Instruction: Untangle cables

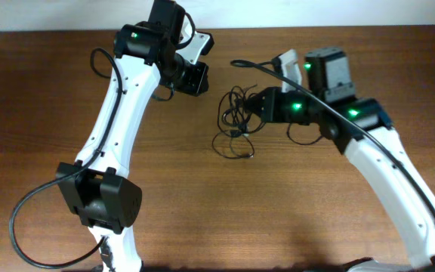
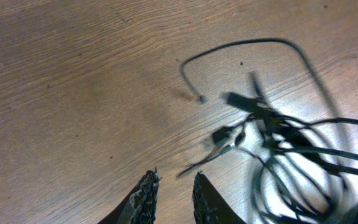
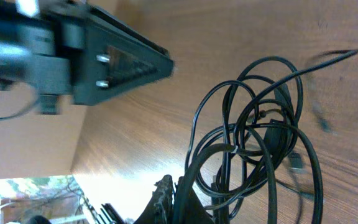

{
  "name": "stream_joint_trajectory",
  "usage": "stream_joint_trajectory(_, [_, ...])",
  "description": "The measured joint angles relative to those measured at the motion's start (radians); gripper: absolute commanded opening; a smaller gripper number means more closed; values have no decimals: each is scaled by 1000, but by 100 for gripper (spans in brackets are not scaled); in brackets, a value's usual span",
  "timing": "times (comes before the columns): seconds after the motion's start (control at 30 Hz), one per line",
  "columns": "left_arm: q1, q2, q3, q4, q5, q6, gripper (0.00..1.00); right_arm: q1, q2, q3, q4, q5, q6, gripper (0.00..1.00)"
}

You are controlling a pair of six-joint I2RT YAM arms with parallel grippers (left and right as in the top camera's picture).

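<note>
inward bends the right arm (image 1: 384, 159), right gripper (image 3: 171, 198) pinching cables (image 3: 232, 149).

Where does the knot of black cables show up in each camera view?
Overhead: cable tangle at the picture's centre.
Left wrist: cable tangle at lower right.
Right wrist: cable tangle at centre right.
Shared landmark: the wooden table beneath it, in all three.

Black cables (image 1: 236, 125) on brown wood-grained table (image 1: 44, 113), white arms (image 1: 118, 102) with green lights (image 1: 135, 34)
</note>
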Motion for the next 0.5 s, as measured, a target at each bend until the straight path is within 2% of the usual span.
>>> stream_joint_trajectory(0.07, [0,0,0,0,30,-12,29,-5,-39,0,0,-5,3,4])
stream_joint_trajectory(0.1, [0,0,0,5,66,-10,35,-5,-47,0,0,-8,5,4])
stream_joint_trajectory(0.17, [0,0,-3,18,171,23,47,-5,-48,0,0,-11,13,4])
stream_joint_trajectory(0.23, [0,0,-21,43,306,93,53,-5,-48,0,0,-11,24,4])
stream_joint_trajectory(0.4, [0,3,-40,56,406,126,54,-5,-48,0,0,-11,27,4])
stream_joint_trajectory(0.5, [-5,43,-40,56,446,135,48,-5,-48,0,0,-11,27,4])
